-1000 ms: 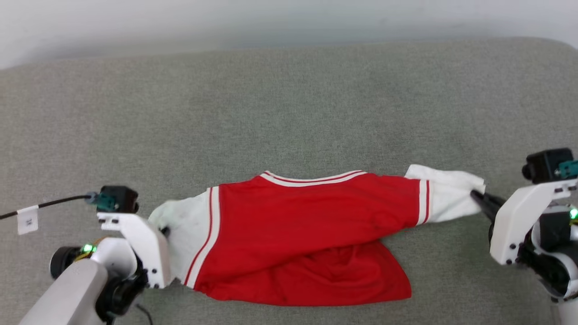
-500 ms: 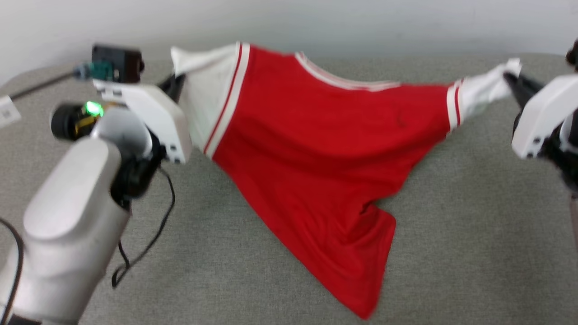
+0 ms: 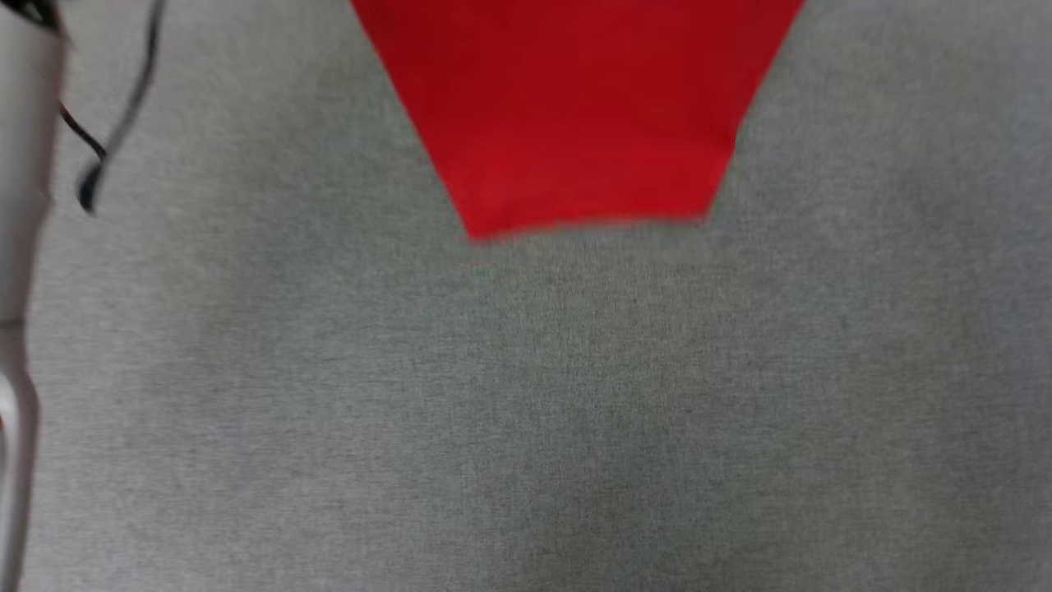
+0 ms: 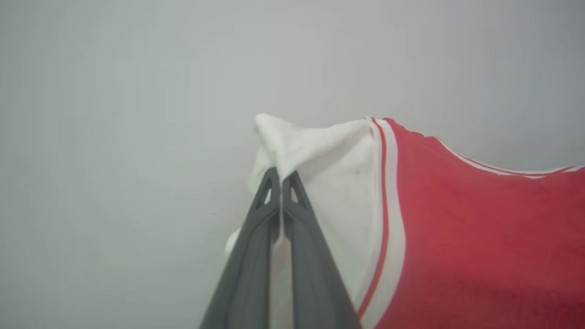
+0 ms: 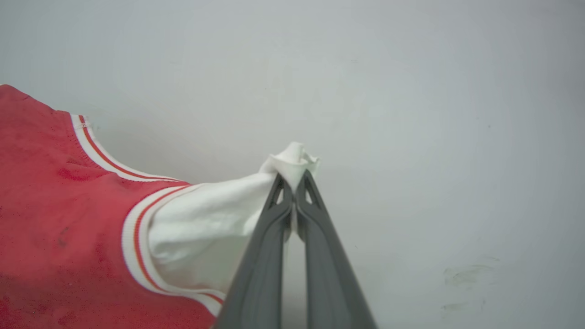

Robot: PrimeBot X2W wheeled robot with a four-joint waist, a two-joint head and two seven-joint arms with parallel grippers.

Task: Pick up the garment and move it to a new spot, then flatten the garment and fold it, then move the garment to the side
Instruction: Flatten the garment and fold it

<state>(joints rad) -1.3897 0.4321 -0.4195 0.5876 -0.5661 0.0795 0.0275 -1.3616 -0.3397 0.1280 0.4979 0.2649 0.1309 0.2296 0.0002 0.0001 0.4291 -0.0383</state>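
The garment (image 3: 575, 115) is being held up by both arms, spread between them, and is being seen in the head view as a plain red panel that narrows towards a straight hem (image 3: 583, 222). The hem is being shown over the grey surface (image 3: 526, 427); whether it is touching that surface cannot be told, as the view is blurred. In the left wrist view the left pincer (image 4: 280, 176) is being shown narrow, its two dark fingers pressed together on a bunched fold of a white sleeve (image 4: 320, 173), with the sleeve's cuff standing up past the fingertips. Beside the sleeve, white-and-red striped trim (image 4: 386, 205) is being seen, and then the red body. In the right wrist view the right pincer (image 5: 292, 183) is likewise being shown narrow, clamped on the gathered end of the other sleeve (image 5: 215, 214), which is being pulled out taut from the red body. A pale wall (image 5: 434, 114) is being seen behind the cloth in both wrist views. At the left edge of the head view a pale forearm (image 3: 20, 164) and a dark cable (image 3: 107, 140) are being shown, blurred.
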